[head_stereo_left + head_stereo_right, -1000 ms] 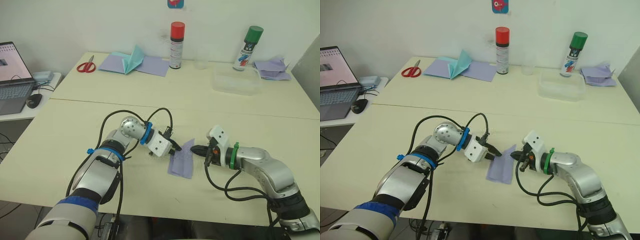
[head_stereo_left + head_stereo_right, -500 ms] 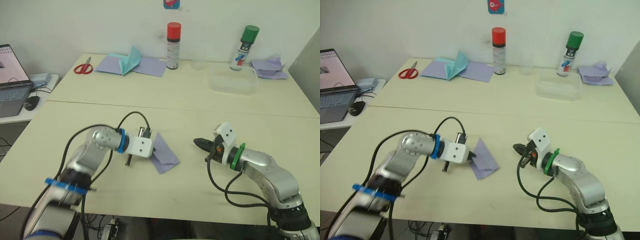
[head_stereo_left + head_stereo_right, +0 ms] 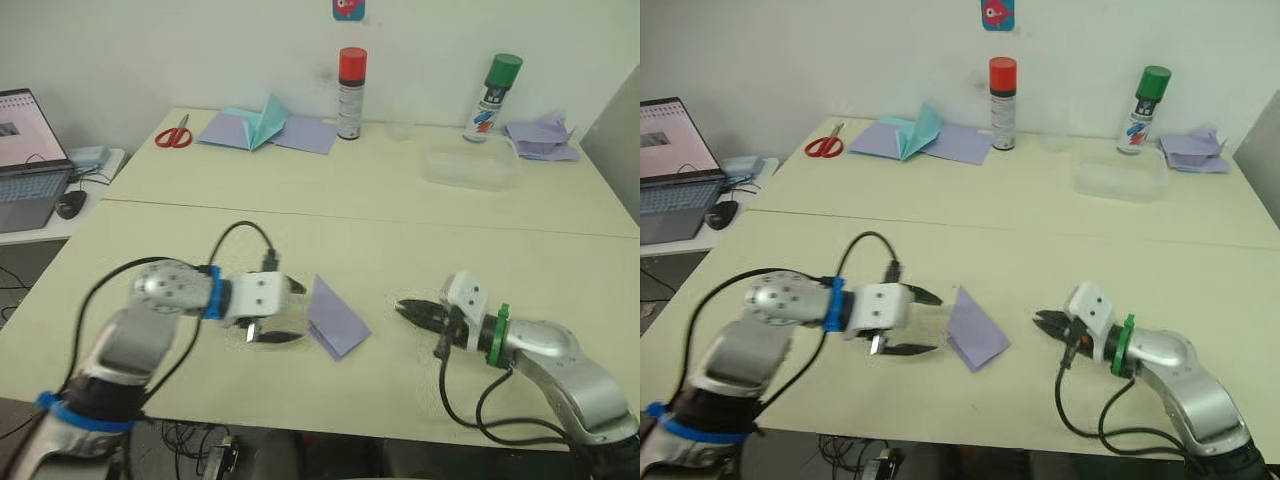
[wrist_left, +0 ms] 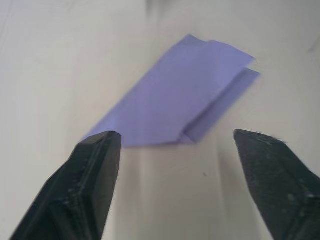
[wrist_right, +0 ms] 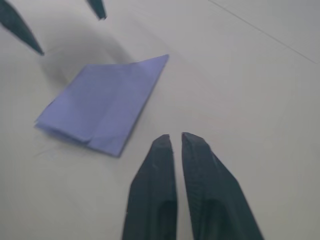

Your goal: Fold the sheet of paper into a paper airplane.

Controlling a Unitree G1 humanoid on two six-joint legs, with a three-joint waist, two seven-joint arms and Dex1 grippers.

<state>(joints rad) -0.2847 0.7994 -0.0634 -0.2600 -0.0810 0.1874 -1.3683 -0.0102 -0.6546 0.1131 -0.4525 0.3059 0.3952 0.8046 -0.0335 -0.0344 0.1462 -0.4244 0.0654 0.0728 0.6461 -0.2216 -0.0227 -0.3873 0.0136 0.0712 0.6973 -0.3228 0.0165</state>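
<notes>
The sheet of paper (image 3: pixel 336 319), lavender and folded into a flat pointed wedge, lies on the cream table (image 3: pixel 420 230) near its front edge, free of both grippers. It also shows in the wrist views (image 4: pixel 180 97) (image 5: pixel 105 102). Just to its left my left gripper (image 3: pixel 287 313) is wide open, its two black fingers spread apart just short of the paper, and holds nothing. To the paper's right, a short gap away, my right gripper (image 3: pixel 1044 321) points at it with its fingers (image 5: pixel 162 165) only a slit apart and nothing between them.
Along the far edge stand red scissors (image 3: pixel 173 132), a teal tent-shaped paper on lavender sheets (image 3: pixel 265 122), a red-capped can (image 3: pixel 351 92), a green-capped can (image 3: pixel 495 98), a clear plastic tub (image 3: pixel 470 162) and crumpled lavender scraps (image 3: pixel 543 138). A laptop (image 3: pixel 25 160) sits on a side table, left.
My left gripper has let go of the paper, opened wide and drawn back leftward. The paper now lies flat on the table. My right gripper has backed off to the right and parted slightly.
</notes>
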